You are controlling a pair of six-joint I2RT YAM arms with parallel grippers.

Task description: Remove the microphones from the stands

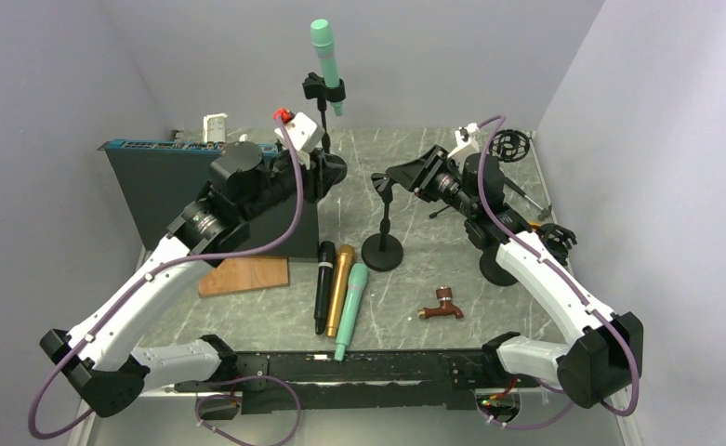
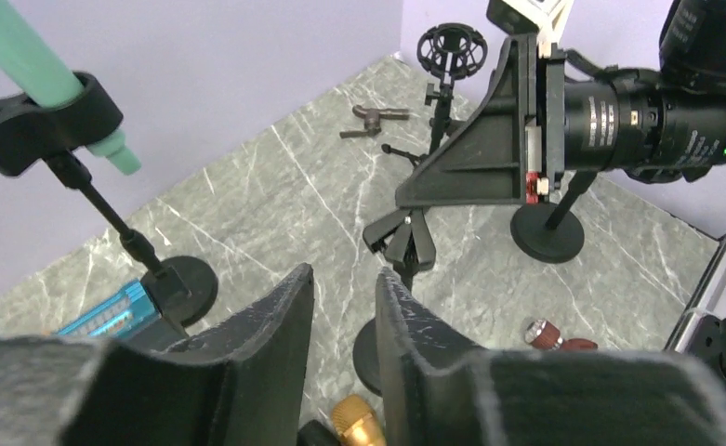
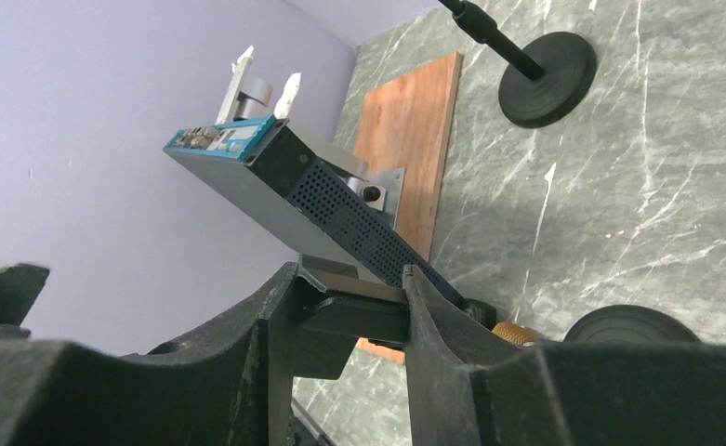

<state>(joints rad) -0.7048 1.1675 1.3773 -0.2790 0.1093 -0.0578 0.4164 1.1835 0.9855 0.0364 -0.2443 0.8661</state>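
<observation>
Located the green microphone (image 1: pixel 324 54) at the back of the tabletop (image 1: pixel 257 321), seated in the black clip (image 1: pixel 324 90) of the tall stand (image 2: pixel 108 218), tilted, wider end uppermost. Judged light, rigid and smooth-bodied (likely slippery under hard pads), with the clip probably gripping by friction alone. Recommend taking hold on the bare barrel above the clip and drawing out along the barrel's own line. Expect the stand to tip or lift unless steadied near its base (image 2: pixel 187 283).

Found the left tool (image 2: pixel 345 279) high beside that stand, fingers set almost together, only a slim gap showing, nothing in it, clear of the microphone. Found the right tool (image 3: pixel 349 277) clamped on the empty clip (image 3: pixel 354 316) of a second stand (image 1: pixel 383 251) at mid-tabletop.

Noted a black microphone (image 1: pixel 323 286), a gold microphone (image 1: pixel 341 290) and a second green microphone (image 1: pixel 350 311) lying side by side toward the near edge. Noted also a brown tap fitting (image 1: pixel 442 307) just beside them, a wooden board (image 1: pixel 244 276) and a dark blue-edged box (image 1: pixel 164 177) to the left, and a shock mount (image 1: pixel 508 144) at back right.

Recorded a hard, smooth, grey-green marbled tabletop. Recorded plain lilac walls on three sides.
</observation>
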